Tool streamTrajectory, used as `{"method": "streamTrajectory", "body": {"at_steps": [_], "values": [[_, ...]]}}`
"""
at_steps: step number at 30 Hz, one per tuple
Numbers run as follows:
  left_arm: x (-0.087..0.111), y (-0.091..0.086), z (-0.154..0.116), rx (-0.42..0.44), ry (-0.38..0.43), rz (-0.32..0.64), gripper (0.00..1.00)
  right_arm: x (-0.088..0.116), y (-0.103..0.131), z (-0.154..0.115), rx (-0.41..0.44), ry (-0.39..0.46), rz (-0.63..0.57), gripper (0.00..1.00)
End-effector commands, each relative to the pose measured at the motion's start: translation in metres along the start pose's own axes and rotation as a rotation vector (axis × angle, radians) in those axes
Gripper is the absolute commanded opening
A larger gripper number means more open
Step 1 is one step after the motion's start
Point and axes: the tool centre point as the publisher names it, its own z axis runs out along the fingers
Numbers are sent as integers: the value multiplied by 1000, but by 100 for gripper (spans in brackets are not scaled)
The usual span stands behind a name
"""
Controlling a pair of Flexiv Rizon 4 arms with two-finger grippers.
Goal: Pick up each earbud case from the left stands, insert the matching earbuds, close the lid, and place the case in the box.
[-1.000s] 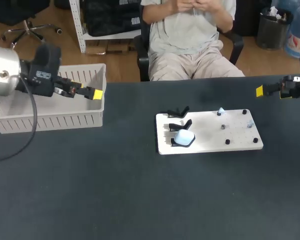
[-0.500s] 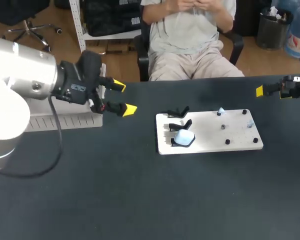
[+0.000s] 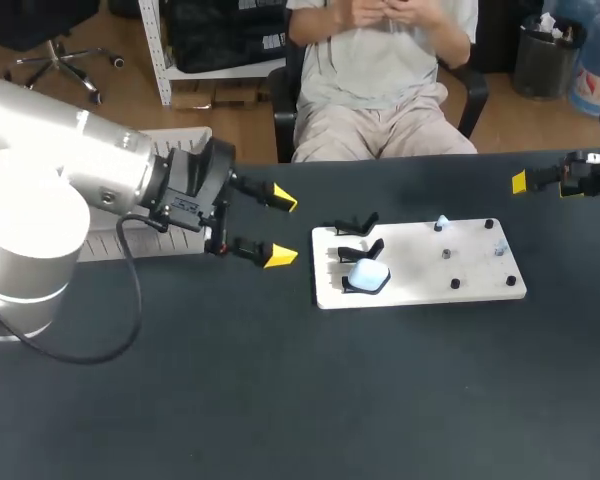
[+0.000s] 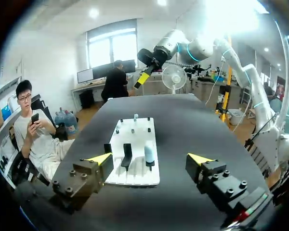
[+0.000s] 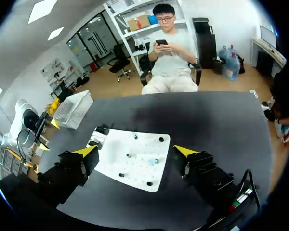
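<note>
Left gripper (image 3: 282,228): fingers wide apart, nothing between them; hangs over the table (image 3: 280,400) between the box (image 3: 130,243) and the white board (image 3: 420,270); tips point toward the stands (image 3: 356,222)
Right gripper (image 5: 135,150): fingers apart, empty; near the table's far right corner, well apart from the board
Earbud case (image 3: 368,276): pale blue; sits on the stand nearest the robot, at the board's left end; untouched by either gripper
Earbuds (image 3: 441,222): small pale pieces on the board's right half, among black pegs; too small to tell more
Box: at the table's left, partly hidden behind the left arm
</note>
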Motion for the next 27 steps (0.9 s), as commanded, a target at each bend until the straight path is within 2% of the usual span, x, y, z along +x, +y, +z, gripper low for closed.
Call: {"method": "streamTrajectory", "body": {"at_steps": [1,6,11,13,16,20,25,27], "values": [[10,11,23,20,-19,0,100,0,-1,0,-1,1,-1,100],[18,10,41,19,-25,5,100,0,-1,0,-1,1,-1,100],[26,1,53,53,-26,3,100,0,-1,0,-1,1,-1,100],[31,-2,57,67,-20,0,92,0,-1,0,-1,1,-1,100],[37,-2,65,68,-11,3,91,0,-1,0,-1,1,-1,100],[40,5,75,51,-7,-22,74,0,-1,0,-1,1,-1,100],[40,7,78,71,-8,-20,65,0,-1,0,-1,1,-1,100],[40,6,80,87,-5,-18,66,0,-1,0,-1,1,-1,100]]}}
